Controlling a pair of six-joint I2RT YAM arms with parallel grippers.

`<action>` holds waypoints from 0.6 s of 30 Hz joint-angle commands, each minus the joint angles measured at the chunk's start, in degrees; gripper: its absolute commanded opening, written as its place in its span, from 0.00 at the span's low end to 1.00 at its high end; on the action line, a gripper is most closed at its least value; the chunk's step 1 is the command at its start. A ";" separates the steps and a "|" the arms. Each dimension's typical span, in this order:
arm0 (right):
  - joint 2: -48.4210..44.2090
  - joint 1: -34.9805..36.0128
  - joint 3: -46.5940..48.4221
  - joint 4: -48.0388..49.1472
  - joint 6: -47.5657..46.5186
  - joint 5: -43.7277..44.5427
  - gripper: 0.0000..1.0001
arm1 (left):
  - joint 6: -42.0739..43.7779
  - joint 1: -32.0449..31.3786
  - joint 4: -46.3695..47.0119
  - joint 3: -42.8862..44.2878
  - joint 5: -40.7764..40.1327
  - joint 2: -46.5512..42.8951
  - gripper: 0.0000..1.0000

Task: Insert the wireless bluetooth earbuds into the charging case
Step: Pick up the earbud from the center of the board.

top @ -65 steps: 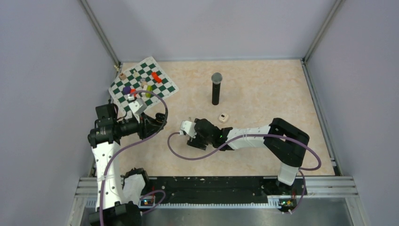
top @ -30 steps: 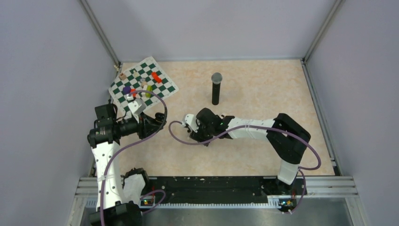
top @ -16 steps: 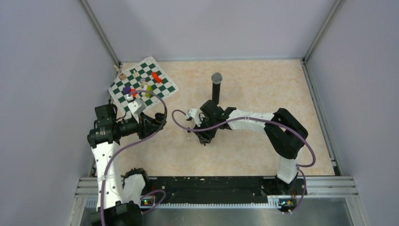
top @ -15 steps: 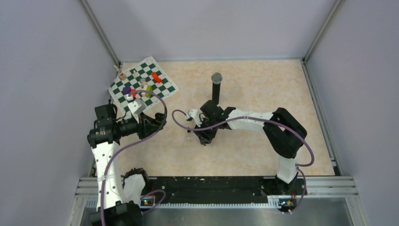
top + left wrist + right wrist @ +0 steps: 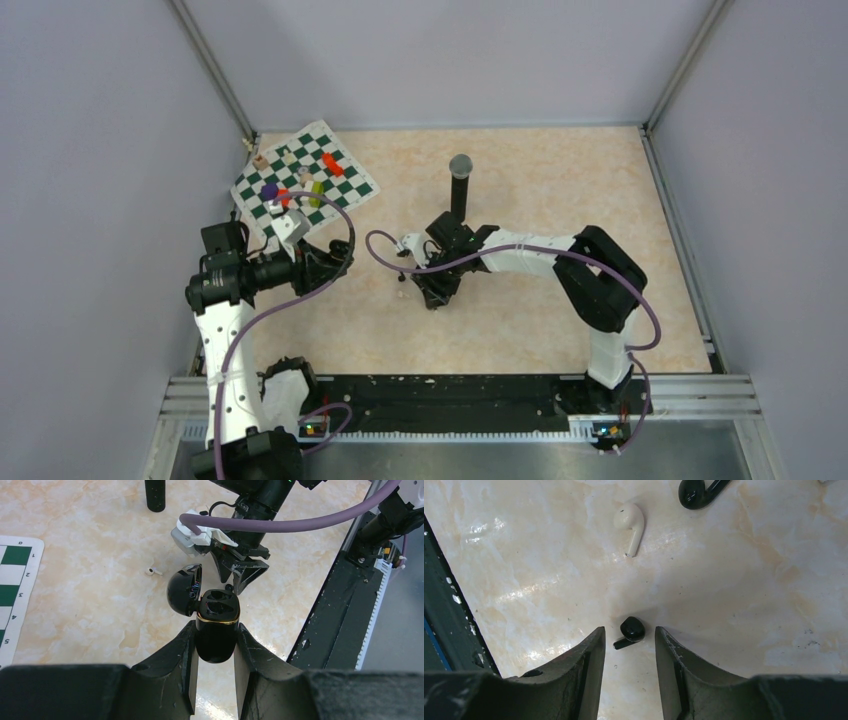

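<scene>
My left gripper (image 5: 215, 628) is shut on the black charging case (image 5: 216, 635), which it holds upright above the table with the lid (image 5: 184, 589) swung open and the gold-rimmed sockets showing. My right gripper (image 5: 629, 630) points down at the table, open, its fingers on either side of a black earbud (image 5: 631, 631) and not touching it. A white earbud (image 5: 630, 522) lies beyond it on the table. Another black earbud (image 5: 698, 490) shows at the top edge. In the top view the right gripper (image 5: 432, 296) is at the table's middle and the left gripper (image 5: 338, 258) is to its left.
A tall black microphone (image 5: 459, 186) stands just behind the right wrist. A green and white chessboard mat (image 5: 302, 182) with small coloured pieces lies at the far left. The black rail (image 5: 340, 605) runs along the table's near edge.
The right arm turned its gripper almost in place around the black earbud, its jaws narrowing. The left arm and the case have not moved.
</scene>
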 commanded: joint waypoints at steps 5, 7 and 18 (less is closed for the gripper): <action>1.55 -0.44 2.04 0.19 0.71 -0.70 0.37 | 1.40 0.50 -0.19 0.05 2.32 0.16 0.00; 1.52 -0.40 2.09 0.44 0.89 -0.34 0.36 | 1.46 0.50 -0.22 0.05 2.27 0.18 0.00; 1.57 -0.43 1.67 1.63 1.48 0.95 0.24 | 1.60 0.50 -0.32 0.06 2.42 0.40 0.00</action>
